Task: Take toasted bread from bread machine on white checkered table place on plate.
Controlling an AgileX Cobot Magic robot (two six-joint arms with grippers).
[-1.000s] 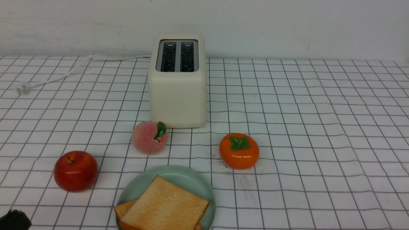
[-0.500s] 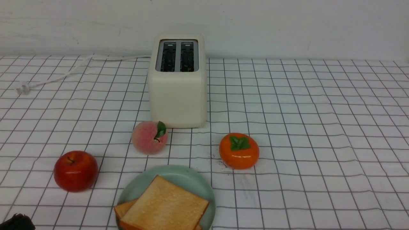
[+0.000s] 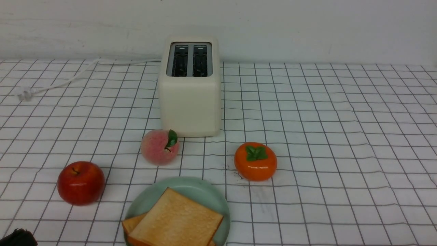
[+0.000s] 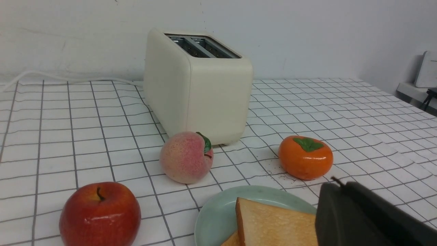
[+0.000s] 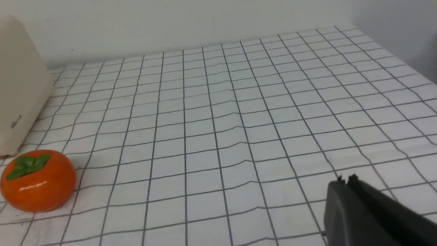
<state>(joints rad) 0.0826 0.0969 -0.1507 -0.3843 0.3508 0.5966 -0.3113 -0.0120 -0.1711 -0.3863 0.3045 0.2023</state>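
A: Writing seen anywhere?
B: Small mark low on bread machine point(image 5: 15, 121) side, unreadable.
A: Toasted bread point(image 3: 175, 220)?
B: Stacked on plate point(image 3: 201, 189), near edge, center-left.
A: Grippers?
B: Left gripper point(image 4: 336, 184) & right gripper point(image 5: 344, 180) closed, nothing held.

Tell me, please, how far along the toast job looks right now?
Done: both toaster slots show empty, and two toast slices lie stacked on the plate. In hand: nothing; left gripper and right gripper are shut, holding nothing. Left: nothing visible.
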